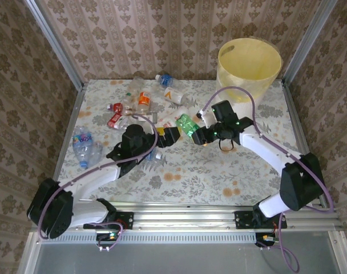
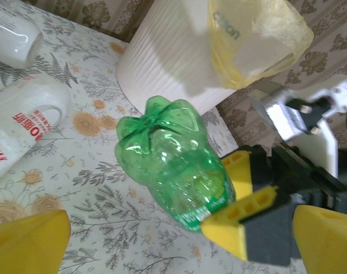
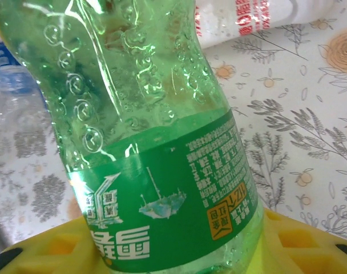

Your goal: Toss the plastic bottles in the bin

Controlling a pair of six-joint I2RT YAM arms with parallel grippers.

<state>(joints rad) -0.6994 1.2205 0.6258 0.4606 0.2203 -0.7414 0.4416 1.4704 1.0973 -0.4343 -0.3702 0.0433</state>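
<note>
Right gripper (image 1: 196,133): jaws narrow, clamped on the green bottle (image 1: 188,124). In the left wrist view the yellow fingers (image 2: 240,218) press both sides of the bottle at its labelled end. In the right wrist view the label sits directly above the yellow pads (image 3: 302,242). The bottle is held clear of the table (image 1: 208,171).

Green bottle: located near the table centre, between the two grippers. Its lobed base is tilted up toward the left gripper (image 1: 169,136).

Left gripper: jaws wide. It stands just beside the green bottle, on the bottle's left and apart from it.

White bottle (image 2: 25,120): lies on its side on the table, with red print, just beyond the green bottle.

Bin (image 1: 242,80): upright at the far right corner of the table, apart from the green bottle. It has a pale yellow rim and a whitish ribbed lower body.

Remaining bottles (image 1: 142,101): scattered across the far left part of the table, with red, orange and white labels. One clear bottle with a blue label (image 1: 85,145) lies at the left edge.
</note>
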